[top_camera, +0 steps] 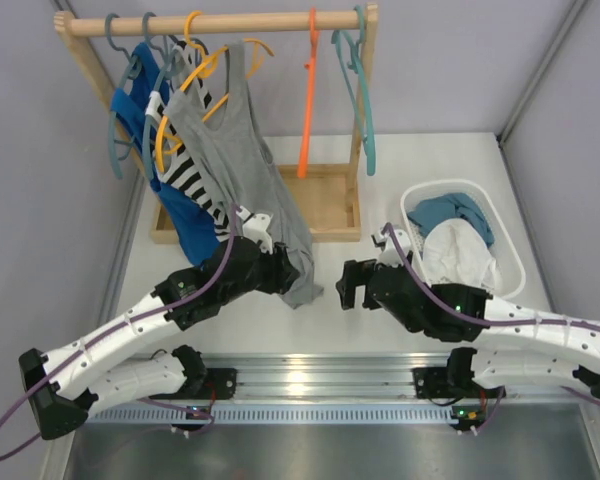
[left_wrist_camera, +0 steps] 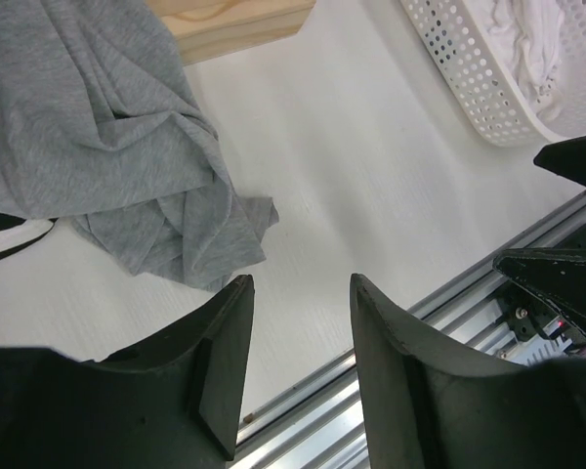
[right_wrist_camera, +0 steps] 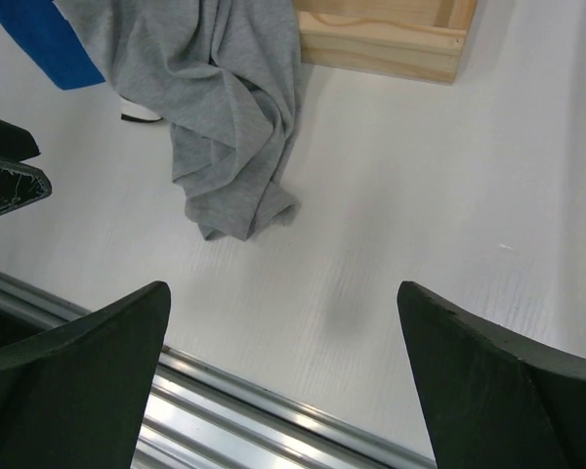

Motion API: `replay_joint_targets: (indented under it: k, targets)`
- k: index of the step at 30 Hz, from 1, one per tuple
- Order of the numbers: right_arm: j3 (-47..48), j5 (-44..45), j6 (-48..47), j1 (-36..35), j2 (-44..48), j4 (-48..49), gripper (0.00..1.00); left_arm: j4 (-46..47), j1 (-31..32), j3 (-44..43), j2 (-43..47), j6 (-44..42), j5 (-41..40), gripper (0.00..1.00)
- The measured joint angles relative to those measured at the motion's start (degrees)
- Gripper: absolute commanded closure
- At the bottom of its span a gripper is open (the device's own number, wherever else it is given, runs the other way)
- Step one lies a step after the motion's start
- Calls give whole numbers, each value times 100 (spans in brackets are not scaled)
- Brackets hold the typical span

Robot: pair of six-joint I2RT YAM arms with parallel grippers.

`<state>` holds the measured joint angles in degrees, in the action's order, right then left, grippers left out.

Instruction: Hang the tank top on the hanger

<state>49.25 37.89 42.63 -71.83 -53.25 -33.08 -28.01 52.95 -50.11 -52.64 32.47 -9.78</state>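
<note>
Left gripper [left_wrist_camera: 300, 288]: black two-finger claw, well above the white table [top_camera: 430, 160]. Jaws stand apart with bare tabletop showing between them; nothing held.

Right gripper [right_wrist_camera: 283, 293]: black two-finger claw, also well above the table, facing the left one across a gap. Jaws spread very wide; nothing held.

Plain white sleeveless tank top of thin fabric [top_camera: 460, 255]: crumpled in the near half of the basket, to the right of the right gripper. Not on any hanger.

Slim bright orange plastic hanger [top_camera: 308, 110]: bare, hooked over the rail right of centre, hanging straight down, well apart from the white top.

White perforated plastic laundry basket [top_camera: 515, 265]: oval, on the right side of the table. Holds the white top.

Teal-blue garment [top_camera: 455, 213]: bunched in the basket's far half, touching the white top.

Round wooden rail [top_camera: 230, 22]: crossbar of a small clothes rack standing on a shallow wooden base tray [top_camera: 330, 200] at the back of the table.

Large grey tank top [top_camera: 240, 160]: hangs from the rail; its hem lies rumpled on the table just beyond the left gripper's fingertips.

Yellow-orange hanger [top_camera: 205, 60], teal hangers [top_camera: 365, 100], black-and-white striped garment [top_camera: 195, 180], bright blue garment [top_camera: 190, 225]: all on the rail.
</note>
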Motion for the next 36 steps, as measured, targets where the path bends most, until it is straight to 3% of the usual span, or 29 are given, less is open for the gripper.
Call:
replay_joint_targets:
  k: [5, 8, 14, 18, 21, 25, 36]
  targets:
    - [457, 160, -127, 37, -186, -490, 0, -9, 0, 0, 13, 50, -44, 51]
    - [846, -68, -354, 562, -315, -584, 0, -7, 0, 7, 66, 66, -68, 51]
    - [1019, -1552, -942, 3707, -472, -540, 1, -13, 2, 13, 162, 66, -79, 51]
    - [1121, -2269, -1204, 5283, -846, -605, 0, -17, 4, 13, 164, 66, -66, 51]
    - [1119, -2520, -1300, 6063, -1073, -612, 0, -17, 4, 11, 164, 66, -33, 51]
    - [1104, -2498, -1351, 6620, -1246, -610, 2, -17, 4, 11, 186, 66, 22, 51]
    - [227, -2006, -1700, 7272, -1521, -378, 9, -13, 4, 63, 498, 90, 140, 50]
